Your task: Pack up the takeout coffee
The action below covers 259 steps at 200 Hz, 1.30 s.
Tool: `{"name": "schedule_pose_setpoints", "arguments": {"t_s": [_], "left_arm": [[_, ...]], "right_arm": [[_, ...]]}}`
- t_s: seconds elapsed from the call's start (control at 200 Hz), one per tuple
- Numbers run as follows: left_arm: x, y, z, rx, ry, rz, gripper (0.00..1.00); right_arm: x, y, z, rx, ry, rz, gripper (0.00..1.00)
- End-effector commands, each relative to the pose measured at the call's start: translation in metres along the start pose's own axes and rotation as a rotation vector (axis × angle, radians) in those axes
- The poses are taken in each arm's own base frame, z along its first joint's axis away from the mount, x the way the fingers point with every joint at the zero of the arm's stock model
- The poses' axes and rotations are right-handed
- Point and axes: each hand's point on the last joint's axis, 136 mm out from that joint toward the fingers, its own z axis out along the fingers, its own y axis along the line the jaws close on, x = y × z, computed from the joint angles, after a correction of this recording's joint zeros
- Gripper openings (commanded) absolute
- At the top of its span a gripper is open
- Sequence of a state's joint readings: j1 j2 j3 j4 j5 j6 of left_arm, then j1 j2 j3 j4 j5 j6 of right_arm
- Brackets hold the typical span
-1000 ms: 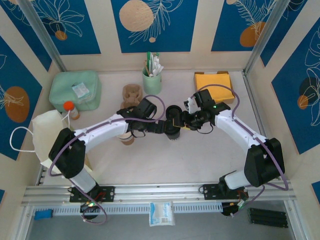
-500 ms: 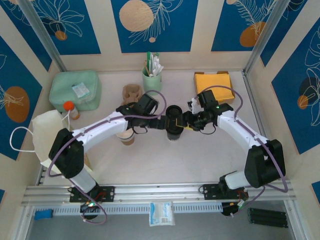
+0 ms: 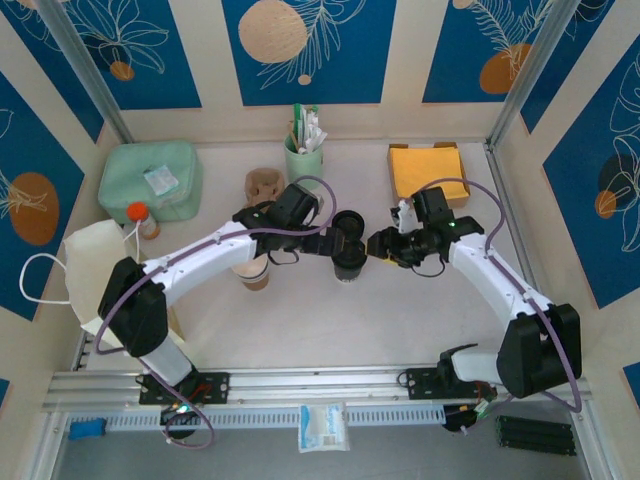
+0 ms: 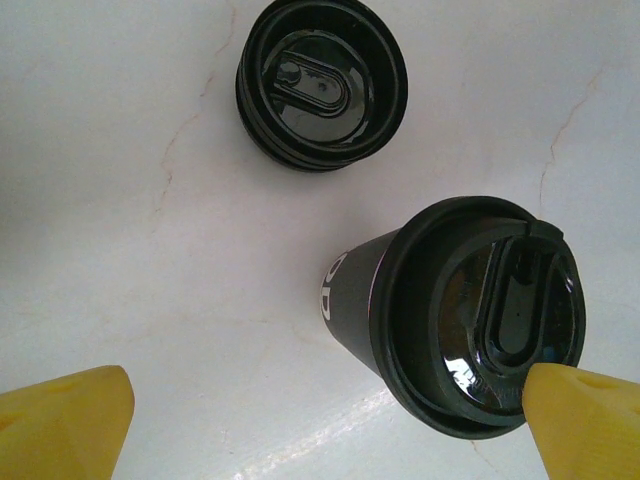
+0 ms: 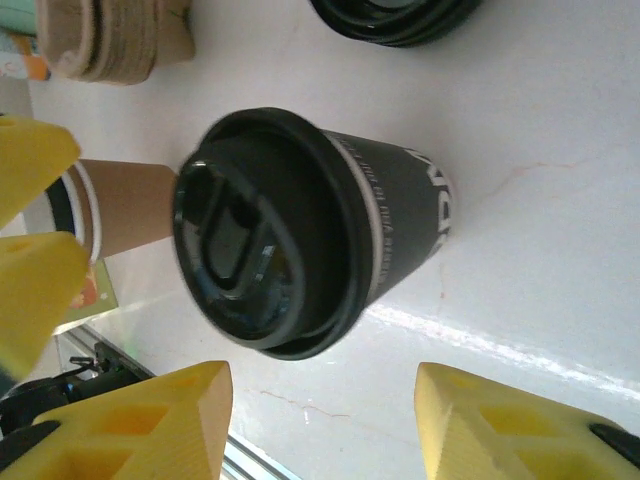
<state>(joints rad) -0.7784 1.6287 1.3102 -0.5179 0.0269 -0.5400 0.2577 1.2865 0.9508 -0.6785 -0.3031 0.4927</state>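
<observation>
Coffee cup [image 3: 349, 262], dark-walled with a black lid pressed on, stands upright mid-table between the two grippers, just on the near side of a stack of spare lids [image 3: 347, 222]. What it holds cannot be told, as the lid hides it. The left gripper [image 4: 325, 420] is spread wide and empty. In its wrist view one fingertip overlaps the lid's rim, though whether they touch is unclear. The right gripper [image 5: 320, 420] stands about half spread, also empty, with the cup ahead of its gap and untouched. The main risk is crowding: both tools sit close to one light cup, so a nudge from either could tip it or push it into the lids. A finger catching the rim could pop the lid, and a hard squeeze on the paper wall could do the same and spill. A brown cup [image 3: 255, 275] stands apart under the left arm, with its top hard to read. The pulp carrier [image 3: 262, 187] looks empty, and the mint cup [image 3: 304, 160] holds stirrers.
</observation>
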Motion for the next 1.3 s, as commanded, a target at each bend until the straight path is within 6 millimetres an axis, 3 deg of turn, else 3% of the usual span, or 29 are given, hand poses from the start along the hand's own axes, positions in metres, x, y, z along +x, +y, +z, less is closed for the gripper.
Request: {"name": "schedule_pose_setpoints", "arguments": {"t_s": [0.0, 0.655, 1.29], "left_arm": [[0.003, -0.006, 0.005, 0.011, 0.031, 0.036, 0.99], [0.013, 0.001, 0.02, -0.014, 0.062, 0.04, 1.0], [0.033, 0.011, 0.034, -0.029, 0.1, 0.014, 0.99]], "right_arm": [[0.009, -0.01, 0.002, 0.007, 0.028, 0.019, 0.5], [0.0, -0.013, 0.028, -0.015, 0.066, 0.037, 0.49], [0.011, -0.039, 0.039, 0.076, 0.096, 0.058, 0.49]]}}
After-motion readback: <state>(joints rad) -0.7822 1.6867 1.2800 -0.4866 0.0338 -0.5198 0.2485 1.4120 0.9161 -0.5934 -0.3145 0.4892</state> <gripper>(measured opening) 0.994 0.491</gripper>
